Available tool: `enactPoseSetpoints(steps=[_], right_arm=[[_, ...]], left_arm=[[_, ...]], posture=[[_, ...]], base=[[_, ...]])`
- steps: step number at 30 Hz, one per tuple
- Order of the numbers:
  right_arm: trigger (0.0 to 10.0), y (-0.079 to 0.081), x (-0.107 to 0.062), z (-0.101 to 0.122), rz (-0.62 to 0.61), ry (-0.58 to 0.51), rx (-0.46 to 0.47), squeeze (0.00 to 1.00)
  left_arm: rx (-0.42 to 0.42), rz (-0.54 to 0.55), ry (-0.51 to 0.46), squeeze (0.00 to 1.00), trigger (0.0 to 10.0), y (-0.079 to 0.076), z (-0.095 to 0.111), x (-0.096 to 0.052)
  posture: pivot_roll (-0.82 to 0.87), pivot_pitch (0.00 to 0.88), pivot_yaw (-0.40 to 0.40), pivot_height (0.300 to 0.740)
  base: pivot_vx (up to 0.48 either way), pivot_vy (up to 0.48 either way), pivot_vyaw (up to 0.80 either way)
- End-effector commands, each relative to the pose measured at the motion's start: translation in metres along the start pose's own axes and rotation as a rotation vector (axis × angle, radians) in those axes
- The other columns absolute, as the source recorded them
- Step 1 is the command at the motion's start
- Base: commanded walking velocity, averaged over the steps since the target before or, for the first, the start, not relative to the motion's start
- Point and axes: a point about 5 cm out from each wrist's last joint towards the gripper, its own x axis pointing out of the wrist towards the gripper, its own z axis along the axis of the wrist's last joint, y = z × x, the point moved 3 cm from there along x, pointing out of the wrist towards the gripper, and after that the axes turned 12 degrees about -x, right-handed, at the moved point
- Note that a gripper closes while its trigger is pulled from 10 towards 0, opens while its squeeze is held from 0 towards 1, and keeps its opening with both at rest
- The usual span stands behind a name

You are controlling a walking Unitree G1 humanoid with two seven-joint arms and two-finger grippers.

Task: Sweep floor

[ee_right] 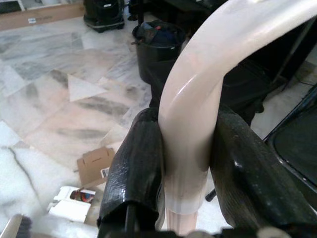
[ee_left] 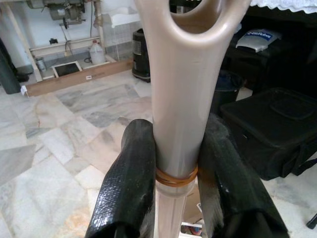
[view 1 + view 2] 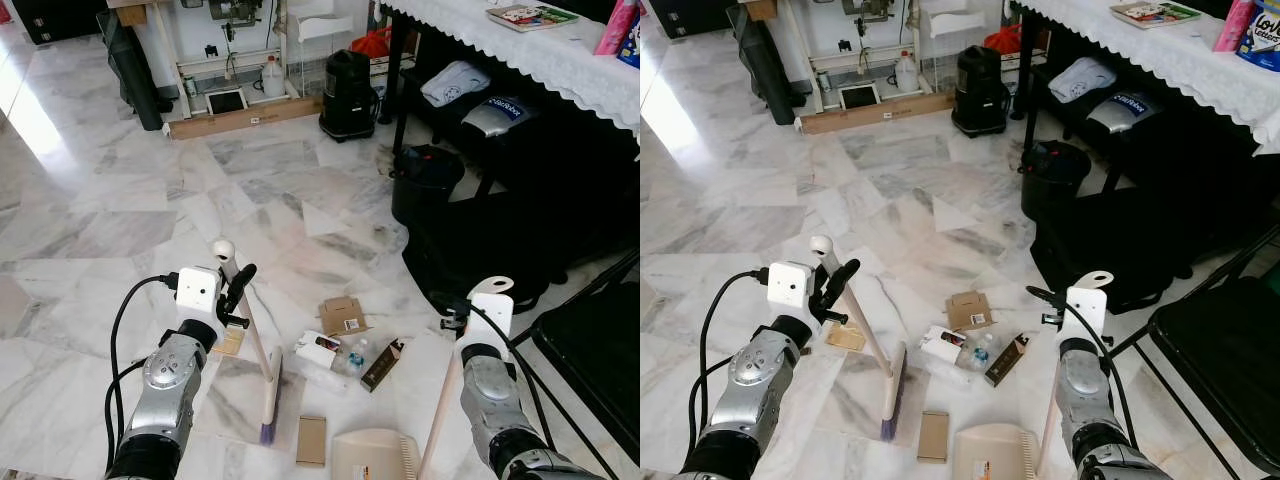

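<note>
Marble floor (image 3: 120, 200) littered with cardboard box (image 3: 342, 314), bottle (image 3: 355, 360); bin (image 3: 425, 180) nearby. Left gripper (image 2: 176, 173) clamped on broom (image 3: 262, 370), right gripper (image 1: 185, 163) on dustpan (image 3: 375, 455) handle.

- 1 broom (image 3: 262, 362), lower centre-left
- 1 dustpan (image 3: 375, 455), bottom centre
- 2 grippers: left gripper (image 3: 237, 290), right gripper (image 1: 183, 163)
- 1 small open cardboard box (image 3: 343, 315), centre
- 1 flat cardboard piece (image 3: 311, 440), bottom centre
- 1 black bin (image 3: 426, 181), right of centre
- 1 white jug (image 3: 271, 77), top centre
</note>
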Motion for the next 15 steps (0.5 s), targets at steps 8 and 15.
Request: enactPoseSetpoints(steps=[8,15], right_arm=[[10.0,0.007,-0.004,-0.025,0.042,0.184,-0.054,0.0],[10.0,0.009,0.001,-0.019,0.036,0.216,-0.009,0.0]], left_arm=[[-0.002,-0.022,-0.011,0.0,10.0,-0.002,0.005,0.003],[-0.007,-0.035,-0.009,0.0,10.0,-0.005,0.004,0.003]], posture=[[-0.05,0.08,0.002,0.74],[-0.05,0.08,0.0,0.74]], base=[[0.0,0.0,0.0],[0.0,0.0,0.0]])
